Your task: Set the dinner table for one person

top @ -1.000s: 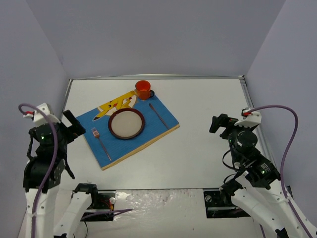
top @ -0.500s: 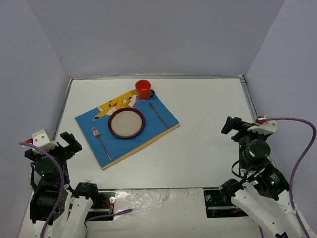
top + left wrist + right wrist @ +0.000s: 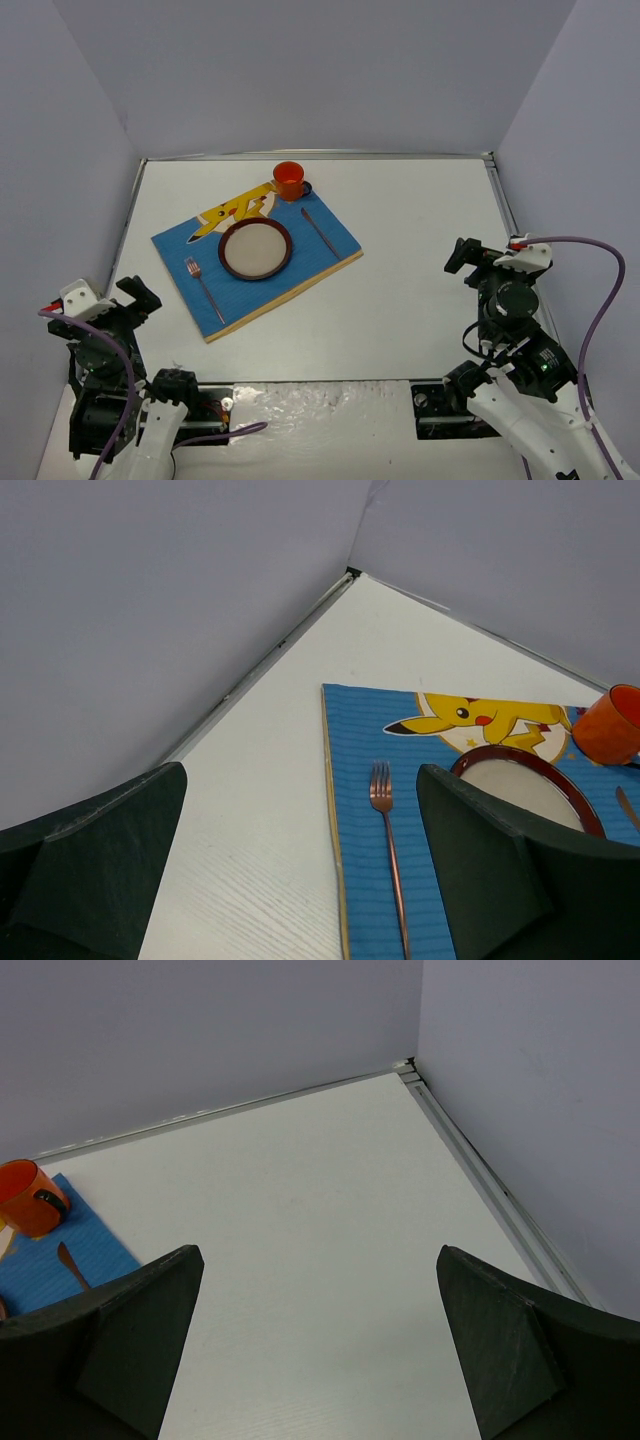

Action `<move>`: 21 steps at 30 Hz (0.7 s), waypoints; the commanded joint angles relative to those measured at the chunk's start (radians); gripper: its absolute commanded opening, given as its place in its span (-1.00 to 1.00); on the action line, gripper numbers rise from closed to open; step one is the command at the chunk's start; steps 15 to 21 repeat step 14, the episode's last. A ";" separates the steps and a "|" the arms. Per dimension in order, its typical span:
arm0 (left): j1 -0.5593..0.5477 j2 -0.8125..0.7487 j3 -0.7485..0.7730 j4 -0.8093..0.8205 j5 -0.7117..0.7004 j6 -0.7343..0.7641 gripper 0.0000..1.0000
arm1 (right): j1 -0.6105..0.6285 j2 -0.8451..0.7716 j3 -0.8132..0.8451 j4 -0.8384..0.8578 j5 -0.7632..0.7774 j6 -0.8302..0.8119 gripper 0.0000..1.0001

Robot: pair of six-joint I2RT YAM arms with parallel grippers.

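Matt white on the dinner table (image 3: 420, 210), faint wood grain up close, thin bare-metal rim (image 3: 320, 155). Ribbed, woven-looking blue on the placemat (image 3: 175, 245), pale wood-like edge. Coppery polished metal for the fork (image 3: 388, 825). Glossy orange plastic, by the look, for the cup (image 3: 612, 725). Shiny dark border, dull cream middle on the plate (image 3: 256, 249). Matt dark-green plastic on the left gripper (image 3: 300, 780) fingers (image 3: 100, 850), slightly rough.

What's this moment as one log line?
left tool open, empty | right tool open, empty | plate, fork, knife on placemat | cup at its corner
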 commanded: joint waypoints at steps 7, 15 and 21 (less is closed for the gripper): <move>-0.003 0.006 0.004 0.099 -0.023 0.010 0.94 | -0.003 0.001 0.001 0.084 0.006 -0.017 1.00; -0.007 0.019 0.005 0.091 -0.018 0.005 0.94 | -0.003 0.002 0.003 0.085 -0.006 -0.017 1.00; -0.007 0.019 0.005 0.091 -0.018 0.005 0.94 | -0.003 0.002 0.003 0.085 -0.006 -0.017 1.00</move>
